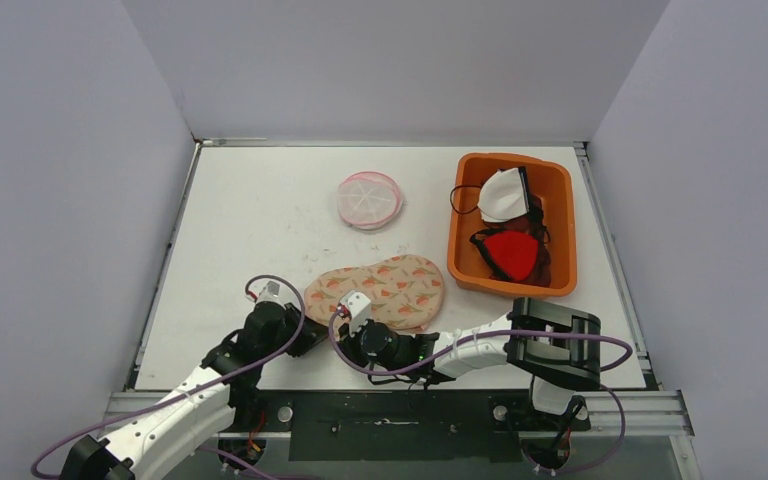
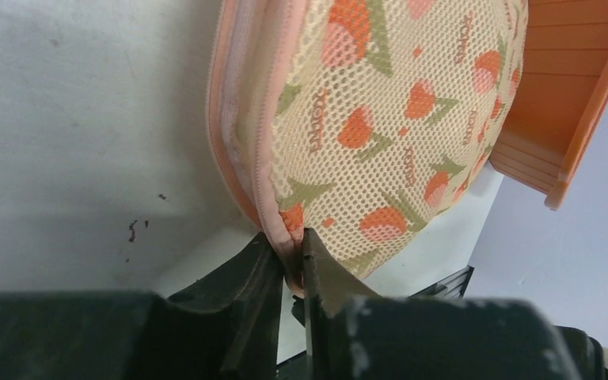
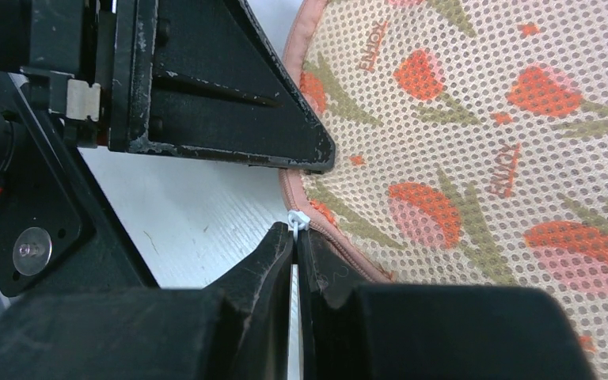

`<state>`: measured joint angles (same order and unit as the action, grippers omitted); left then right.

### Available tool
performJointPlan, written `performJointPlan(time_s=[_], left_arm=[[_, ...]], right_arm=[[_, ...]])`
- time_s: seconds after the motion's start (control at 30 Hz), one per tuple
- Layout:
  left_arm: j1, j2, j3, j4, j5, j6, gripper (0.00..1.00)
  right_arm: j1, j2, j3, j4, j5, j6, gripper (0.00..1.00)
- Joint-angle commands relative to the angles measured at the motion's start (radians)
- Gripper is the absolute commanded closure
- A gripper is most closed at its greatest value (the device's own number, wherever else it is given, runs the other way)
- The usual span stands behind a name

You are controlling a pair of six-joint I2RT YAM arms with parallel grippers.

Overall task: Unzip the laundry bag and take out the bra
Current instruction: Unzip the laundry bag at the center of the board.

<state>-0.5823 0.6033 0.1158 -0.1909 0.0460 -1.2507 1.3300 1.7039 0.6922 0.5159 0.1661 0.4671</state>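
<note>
White table (image 1: 260, 200), grey walls (image 1: 60, 200): tulip-print laundry bag (image 1: 385, 290) lies near-centre, just beside orange bin (image 1: 560, 200).
Top view hides both grips; left wrist shows left gripper (image 2: 291, 244) pinched on bag's pink edge seam, right wrist shows right gripper (image 3: 295, 237) closed on white zipper pull (image 3: 298, 218).

Left gripper (image 2: 291, 255) pinches the laundry bag (image 2: 380, 119) by its seam.

One floral laundry bag (image 1: 385, 290); one round pink mesh pouch (image 1: 369, 199); one orange bin (image 1: 564, 215); two bras: white bra (image 1: 505, 195), red bra (image 1: 512, 253).
</note>
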Motion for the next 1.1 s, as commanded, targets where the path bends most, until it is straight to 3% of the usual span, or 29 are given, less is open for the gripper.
performJointPlan(time_s=[0.0, 0.07, 0.77, 1.07], left_arm=[[-0.001, 0.019, 0.055, 0.045, -0.085, 0.013, 0.94], [0.0, 0.01, 0.057, 0.028, -0.108, 0.015, 1.0], [0.008, 0.006, 0.114, -0.081, -0.174, 0.109, 1.0], [0.052, 0.156, 0.214, -0.061, -0.195, 0.187, 1.0]], right_arm=[[0.012, -0.053, 0.002, 0.037, 0.013, -0.004, 0.95], [0.015, -0.067, -0.004, 0.011, 0.029, -0.009, 0.95], [-0.001, -0.255, -0.147, -0.149, 0.225, 0.017, 0.95], [0.027, -0.316, -0.206, -0.145, 0.225, -0.017, 0.95]])
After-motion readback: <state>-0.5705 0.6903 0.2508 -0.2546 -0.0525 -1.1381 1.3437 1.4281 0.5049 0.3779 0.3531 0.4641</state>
